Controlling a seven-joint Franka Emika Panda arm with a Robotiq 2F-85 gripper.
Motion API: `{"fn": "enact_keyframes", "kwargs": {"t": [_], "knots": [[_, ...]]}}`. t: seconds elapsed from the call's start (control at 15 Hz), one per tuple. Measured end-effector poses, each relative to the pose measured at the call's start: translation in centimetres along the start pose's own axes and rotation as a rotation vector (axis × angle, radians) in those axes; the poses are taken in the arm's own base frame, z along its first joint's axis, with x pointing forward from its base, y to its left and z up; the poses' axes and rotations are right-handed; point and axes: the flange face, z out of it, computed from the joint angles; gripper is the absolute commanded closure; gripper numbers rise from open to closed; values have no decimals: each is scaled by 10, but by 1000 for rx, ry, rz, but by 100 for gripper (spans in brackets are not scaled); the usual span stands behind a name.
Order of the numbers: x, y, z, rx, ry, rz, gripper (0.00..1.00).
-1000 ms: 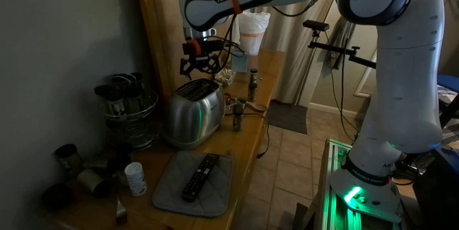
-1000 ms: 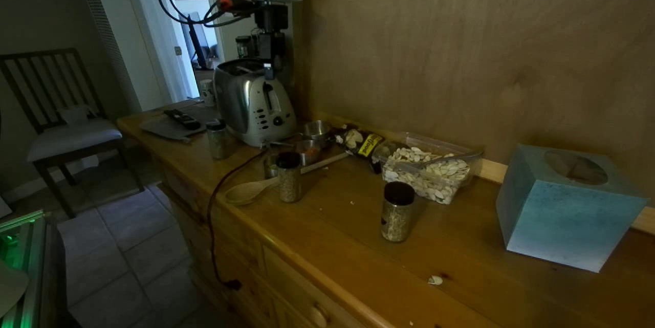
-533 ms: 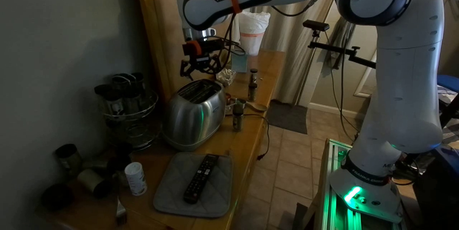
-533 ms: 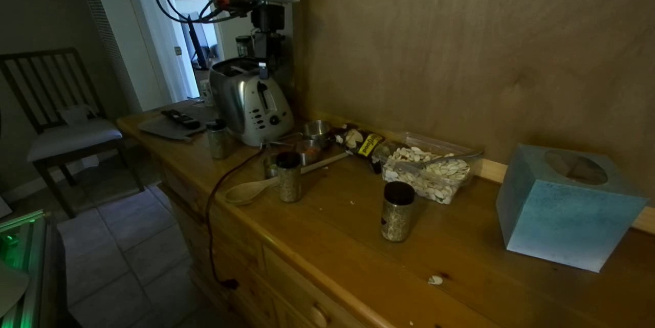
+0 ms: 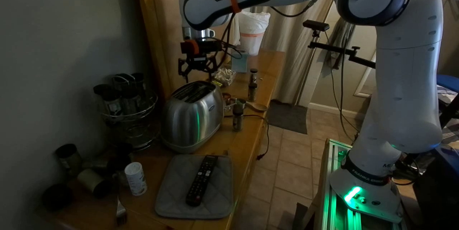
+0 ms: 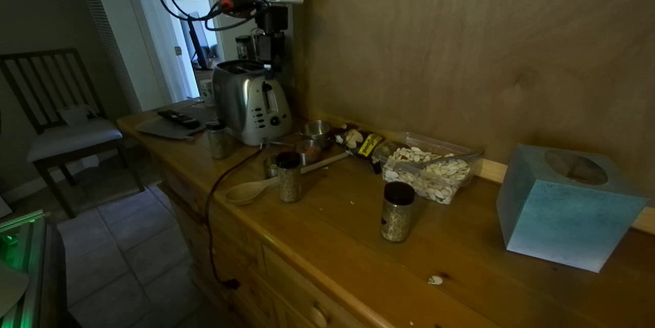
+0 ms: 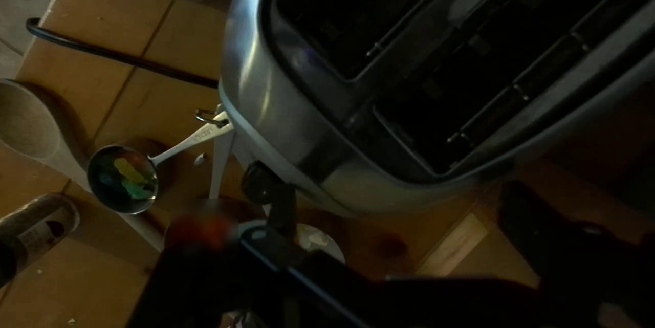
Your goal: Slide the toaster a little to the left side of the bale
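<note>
Toaster (image 5: 195, 122), chrome and upright on the wooden top (image 6: 332, 225), stands just beside and below the pincer (image 5: 198, 79), its lever end nearest. The pincer is spread: its 2 fingers stand apart and pinch nothing. Whether a fingertip touches the chrome cannot be told.

The step in hand is judged to be a push on the near end, directed away from the pincer toward the grey pad (image 5: 179, 187) bearing the remote (image 5: 202, 181), on the toaster's far side. The spread fingers serve best as a broad 2-point pusher, set level across the end wall and below the rim; pressure applied high is likely to tip the body rather than slide it. The lever slot (image 6: 267, 95), facing the pincer, is best left unpressed. A slow, straight stroke is advised, since an uneven push would probably swing the toaster toward the wire rack (image 5: 132, 117), past the pincer on the wall side. The leading foot may catch on the pad's edge. Lower than the pincer, the handle of a steel measuring cup (image 7: 123, 179) reaches the toaster's base, and the cord (image 7: 117, 57) runs outward from it; either may drag. For so little travel, 1 short stroke, then a check, is preferable.
</note>
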Motion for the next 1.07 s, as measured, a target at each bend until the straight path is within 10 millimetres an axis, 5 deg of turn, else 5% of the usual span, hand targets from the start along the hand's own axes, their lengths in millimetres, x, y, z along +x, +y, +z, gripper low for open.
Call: {"fn": "enact_keyframes", "kwargs": {"t": [1.07], "knots": [[-2,-1,8,-6,-14,0,0]]}}
